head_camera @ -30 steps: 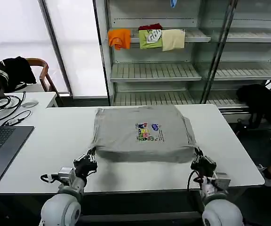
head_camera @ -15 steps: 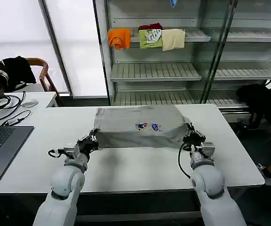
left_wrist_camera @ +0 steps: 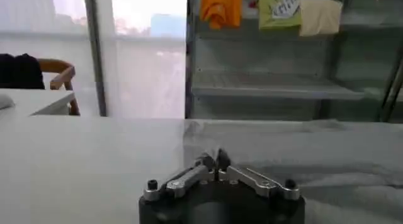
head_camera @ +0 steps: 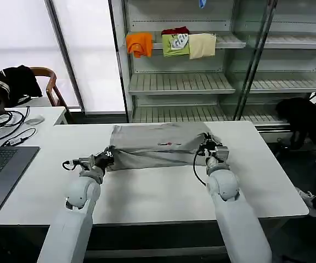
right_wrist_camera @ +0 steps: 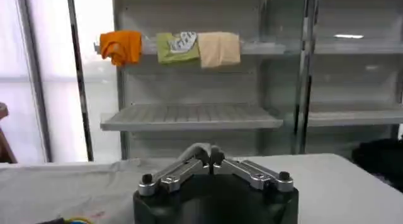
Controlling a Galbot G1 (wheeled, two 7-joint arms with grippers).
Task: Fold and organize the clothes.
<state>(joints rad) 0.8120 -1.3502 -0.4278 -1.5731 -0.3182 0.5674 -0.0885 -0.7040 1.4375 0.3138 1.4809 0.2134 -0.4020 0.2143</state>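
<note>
Pinching the T-shirt's near hem at either corner: left gripper (head_camera: 107, 159) at the left corner, right gripper (head_camera: 209, 148) at the right, fingers pressed together on the cloth so the edge lifts evenly. Item held: light grey T-shirt (head_camera: 158, 143), lying mid-table (head_camera: 163, 192), its near half raised towards the far half, judged a lengthwise fold in progress. Far: shelf (head_camera: 229, 41) bearing orange, green and cream draped garments (head_camera: 171, 45).
</note>
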